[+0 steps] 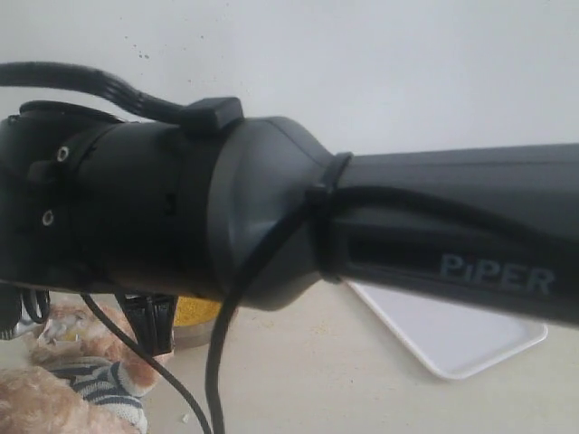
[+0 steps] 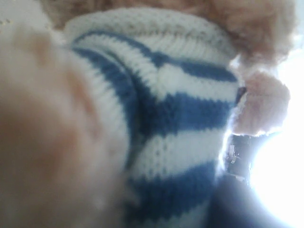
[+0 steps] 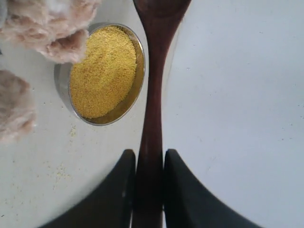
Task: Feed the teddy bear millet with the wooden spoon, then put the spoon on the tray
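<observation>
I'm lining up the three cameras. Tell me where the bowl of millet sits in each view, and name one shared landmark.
Exterior view: lower left, the bowl of millet shows under the black arm, beside the teddy bear.
Left wrist view: not in it; the bear's striped shirt fills the picture.
Right wrist view: the bowl sits between the bear's fur and the wooden spoon held by the fingers.
Shared landmark: the teddy bear.

Setting: a robot test bench, most likely in a lab.
Backdrop: a plain white wall [image 1: 380, 63] is seen behind the rig.
Surface: a pale tabletop [image 1: 344, 389] is dusted with stray yellow grains [image 3: 61, 172].
Machinery: a black robot arm [image 1: 181, 208] marked PIPER is shown, with a cable [image 1: 212, 380] strapped along it.
Props: a plush teddy bear [image 1: 36, 402], a steel bowl [image 3: 61, 85] of millet [image 3: 104, 71] and a white tray [image 1: 461, 344] are set out on the tabletop.
</observation>
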